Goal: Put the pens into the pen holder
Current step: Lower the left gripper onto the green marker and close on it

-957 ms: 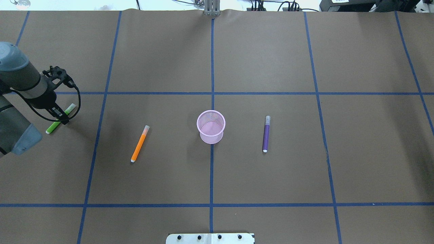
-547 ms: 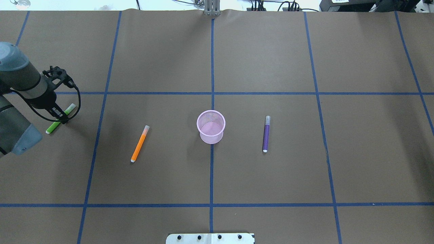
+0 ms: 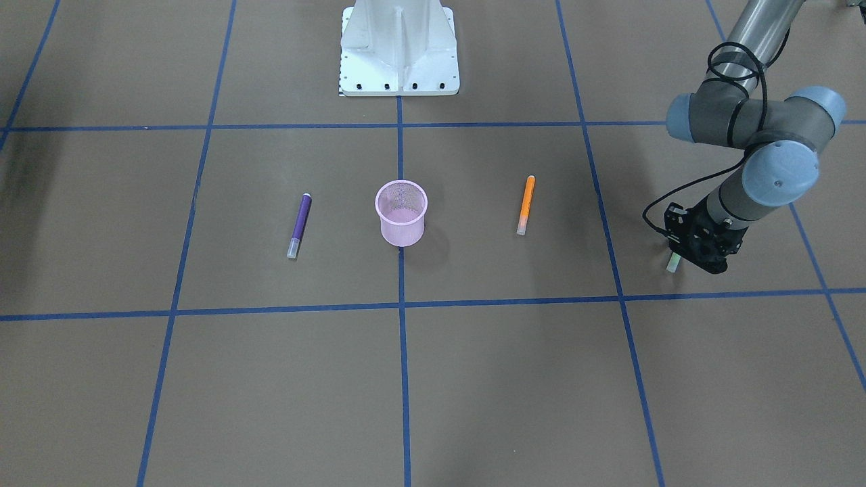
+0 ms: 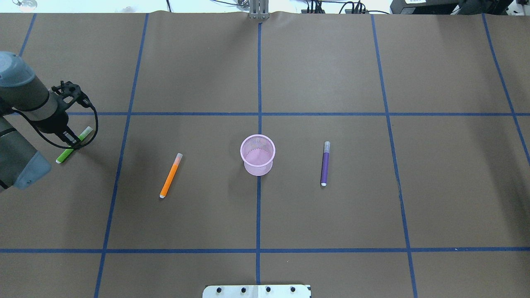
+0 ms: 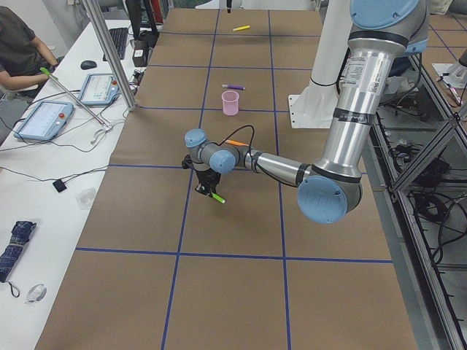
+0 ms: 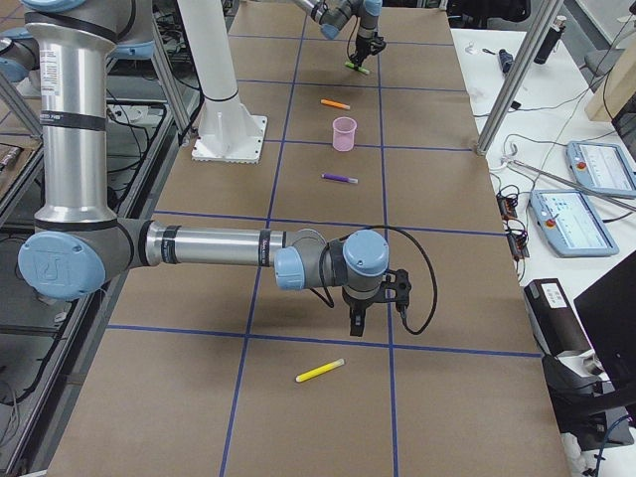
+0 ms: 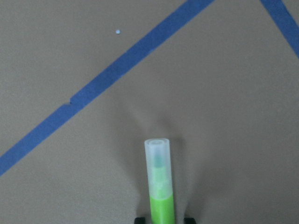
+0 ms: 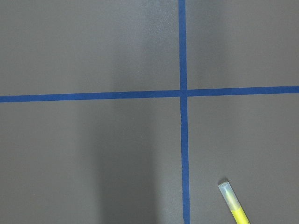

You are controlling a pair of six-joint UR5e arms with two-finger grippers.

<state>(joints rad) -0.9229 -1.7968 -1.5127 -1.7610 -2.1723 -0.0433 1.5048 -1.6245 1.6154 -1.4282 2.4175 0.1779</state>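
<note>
Brown paper [image 4: 331, 62] covers your whole table, and blue tape lines [image 4: 258, 82] cut it into big squares. You have lots of open room. The pink pen holder [image 4: 257, 155] stands up in the middle, on a tape line, with nothing close to it. The orange pen [image 4: 170, 176] lies flat on its left and the purple pen [image 4: 325, 164] lies flat on its right, both well apart from it.

Far out on the left, the green pen [image 4: 65, 155] lies flat on the paper. Your left gripper [image 4: 75, 145] is down low over it. Its fingers [image 7: 139, 220] are open, one on each side of the green part, with a thin gap on each side. The pale cap sticks out past them.

Your right gripper [image 6: 358, 320] hangs over bare paper far on the right, near a tape crossing. Its fingers are wide open. A yellow pen [image 6: 320, 371] lies flat near it.
</note>
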